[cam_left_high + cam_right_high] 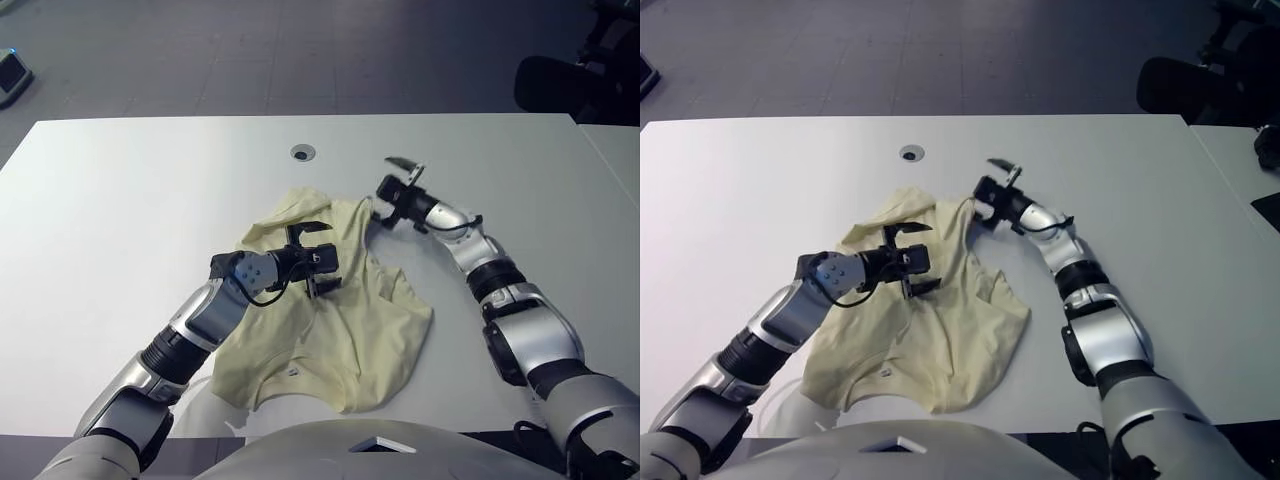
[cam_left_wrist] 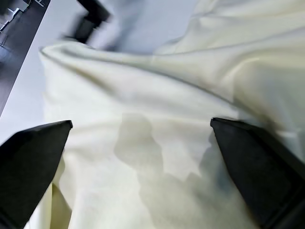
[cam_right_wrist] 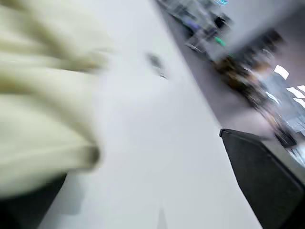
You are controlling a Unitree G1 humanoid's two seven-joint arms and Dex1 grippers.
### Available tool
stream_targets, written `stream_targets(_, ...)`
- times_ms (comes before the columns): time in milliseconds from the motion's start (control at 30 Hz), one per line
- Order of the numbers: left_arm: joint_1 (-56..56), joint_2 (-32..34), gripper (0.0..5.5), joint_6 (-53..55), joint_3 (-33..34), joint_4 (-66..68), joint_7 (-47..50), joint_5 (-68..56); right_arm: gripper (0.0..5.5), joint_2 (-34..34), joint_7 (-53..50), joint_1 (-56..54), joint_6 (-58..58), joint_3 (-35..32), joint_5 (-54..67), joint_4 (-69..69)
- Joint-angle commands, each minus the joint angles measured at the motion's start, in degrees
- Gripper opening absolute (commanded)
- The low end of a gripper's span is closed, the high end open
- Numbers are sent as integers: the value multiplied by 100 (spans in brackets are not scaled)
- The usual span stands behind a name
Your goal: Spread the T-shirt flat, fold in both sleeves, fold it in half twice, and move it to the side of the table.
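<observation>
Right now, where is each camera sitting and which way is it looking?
Left eye view: on the head, facing forward and down at the T-shirt on the table; both arms show.
Right eye view: beside it, sharing that scene.
Left wrist view: left wrist, facing the T-shirt; open left end effector frames it.
Right wrist view: right wrist, facing along the table; right end effector and T-shirt edge show.

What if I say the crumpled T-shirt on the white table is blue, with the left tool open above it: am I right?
No. The left eye view shows the T-shirt pale yellow, not blue. It lies crumpled on the white table, left tool open above it.
</observation>
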Motion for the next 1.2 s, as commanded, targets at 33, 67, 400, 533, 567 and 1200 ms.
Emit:
stream_targets(33, 519, 358, 540, 298, -315, 476, -392, 226, 538, -304, -905, -467, 153, -472, 164, 445)
stream_targets(67, 533, 358, 540, 305, -306, 475, -382, 225, 538, -372, -994, -507, 122, -531, 175, 470)
stream_targets(400, 309, -141, 540, 615, 272, 276, -9, -141, 538, -148, 302, 194, 170, -478, 641, -875)
stream_targets(533, -107, -375, 540, 1081, 802, -56, -10, -576, 538, 155, 702, 840, 1149, -316, 800, -2125)
stream_targets(567, -246, -419, 540, 1206, 922, -131, -8, -658, 538, 200, 755, 1015, 1426, -241, 756, -2412)
stream_targets(1200, -2459, -1249, 540, -841, 756, 4474, 1024, 131, 538, 371, 645, 1830, 2931, 96, 389, -3436)
